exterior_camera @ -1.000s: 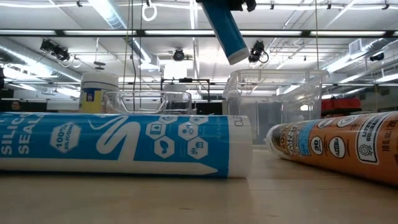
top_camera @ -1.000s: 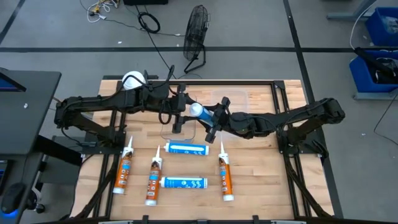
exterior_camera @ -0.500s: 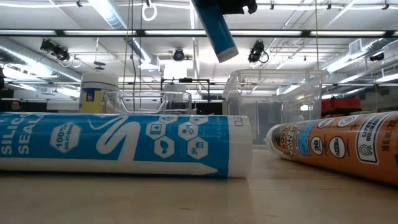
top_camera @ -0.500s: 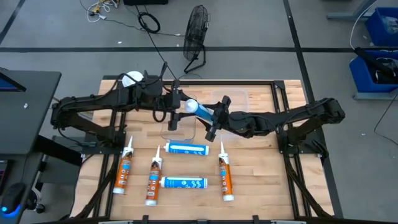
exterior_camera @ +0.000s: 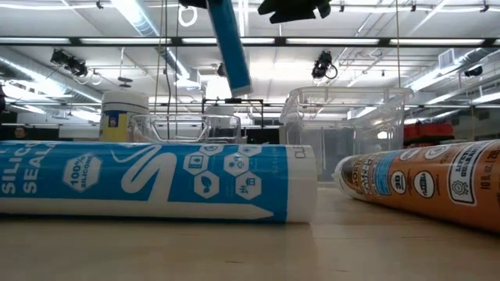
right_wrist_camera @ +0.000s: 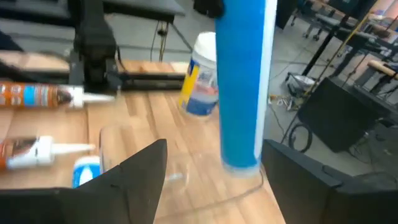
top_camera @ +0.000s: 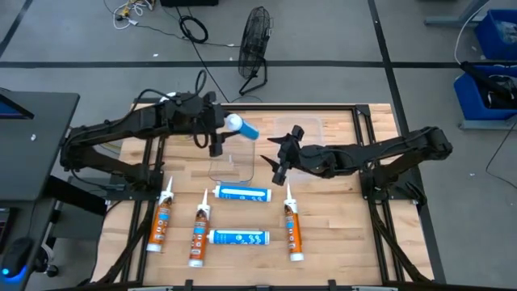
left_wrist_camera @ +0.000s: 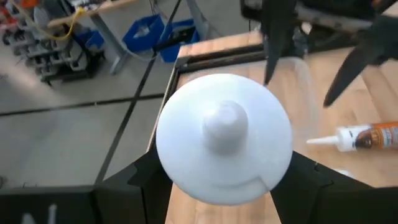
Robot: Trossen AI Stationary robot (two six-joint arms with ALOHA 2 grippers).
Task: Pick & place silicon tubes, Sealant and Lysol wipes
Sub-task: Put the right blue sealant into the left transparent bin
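My left gripper [top_camera: 220,126] is shut on a blue-and-white silicone tube [top_camera: 242,128], which hangs over the far middle of the table. The tube also shows in the low view [exterior_camera: 231,47] and the right wrist view [right_wrist_camera: 244,81]. My right gripper [top_camera: 275,158] stands open and empty to the tube's right [right_wrist_camera: 214,186]. The Lysol wipes canister [right_wrist_camera: 200,78] stands upright at the far left [exterior_camera: 123,114]. Two blue-and-white tubes [top_camera: 242,193] [top_camera: 238,238] and three orange sealant tubes [top_camera: 161,218] [top_camera: 199,230] [top_camera: 292,228] lie flat on the near half. My left gripper pinches the tube just under its white round top end [left_wrist_camera: 224,134], one finger [left_wrist_camera: 140,180] on each side. That end hides the place of contact. The fingers come from the table's left, slanting slightly down. The tube hangs tilted below them, its lower end [exterior_camera: 241,88] clear of everything.
Two clear plastic bins stand on the far half, one [exterior_camera: 183,127] under the hanging tube and a taller one [exterior_camera: 344,125] to its right. In the low view the near blue tube [exterior_camera: 156,181] and an orange tube [exterior_camera: 426,183] fill the foreground. A fan [top_camera: 255,40] stands beyond the table.
My left gripper has carried the tube toward the table's left and far edges, away from my right gripper. The tube now hangs steeper, still clear of the bins. My right gripper has stayed open and nearly in place.
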